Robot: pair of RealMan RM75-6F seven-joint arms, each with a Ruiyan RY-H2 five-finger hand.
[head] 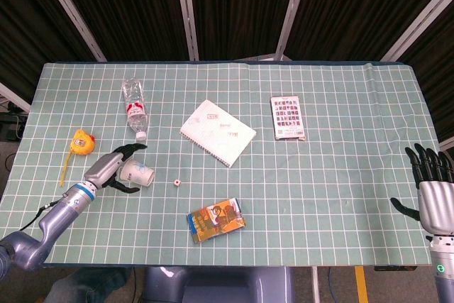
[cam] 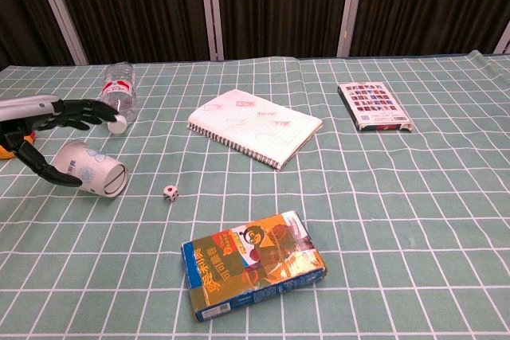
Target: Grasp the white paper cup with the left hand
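The white paper cup (head: 137, 174) (cam: 92, 170) with a blue flower print lies on its side on the green gridded cloth, mouth turned to the left. My left hand (head: 112, 167) (cam: 41, 123) sits at the cup's open end with fingers stretched out above it and the thumb low along its near side. The fingers are spread and do not wrap the cup. Far off at the table's right edge, my right hand (head: 433, 191) stands with fingers apart and nothing in it; only the head view shows it.
A water bottle (head: 134, 108) (cam: 118, 93) lies just beyond the left hand. A yellow tape measure (head: 84, 142) sits to its left. A small die (head: 176, 184) (cam: 170, 192), a snack box (head: 216, 220), a notebook (head: 217, 131) and a card box (head: 288, 118) lie to the right.
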